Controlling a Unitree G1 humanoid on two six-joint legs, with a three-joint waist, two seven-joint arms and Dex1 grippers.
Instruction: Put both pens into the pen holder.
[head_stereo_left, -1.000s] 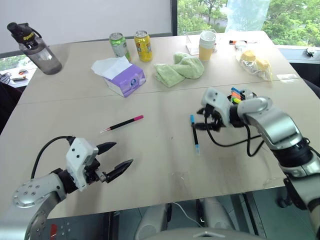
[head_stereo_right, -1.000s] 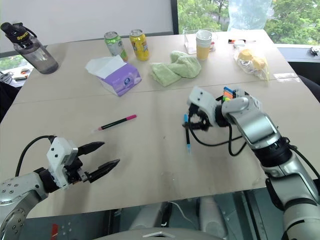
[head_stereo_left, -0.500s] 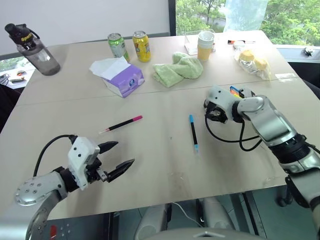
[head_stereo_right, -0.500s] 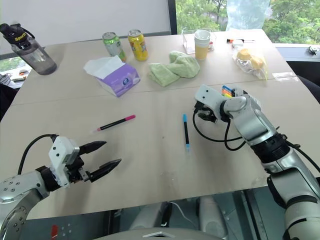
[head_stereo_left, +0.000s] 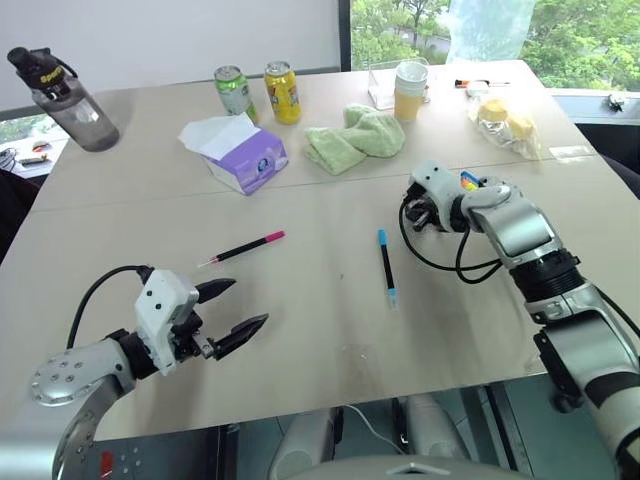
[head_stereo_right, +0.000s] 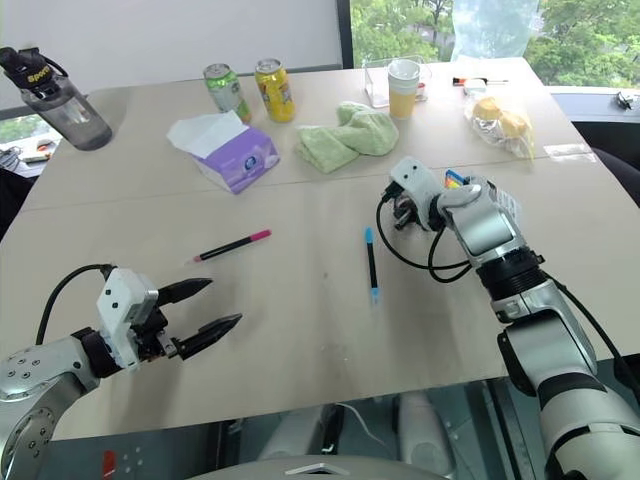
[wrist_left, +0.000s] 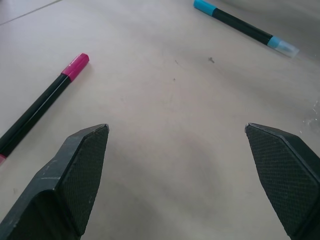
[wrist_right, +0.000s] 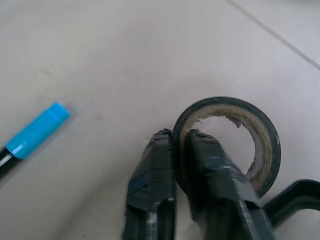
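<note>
Two pens lie flat on the table. The pink-ended pen is left of centre, and the blue-capped pen is near the middle. My left gripper hovers open near the front edge, short of the pink-ended pen, with nothing between its fingers. My right gripper is right of the blue pen's far end. It is shut, pinching the wall of a black tape roll on the table. The pen holder, with coloured tips showing, is mostly hidden behind my right wrist.
At the back stand a purple tissue box, a green cloth, two cans, stacked paper cups and a water bottle. A plastic bag lies at the back right.
My right gripper has drawn away from the blue pen's far end toward the pen holder and closed its fingers on the tape roll. Both pens and my left gripper have stayed put.
</note>
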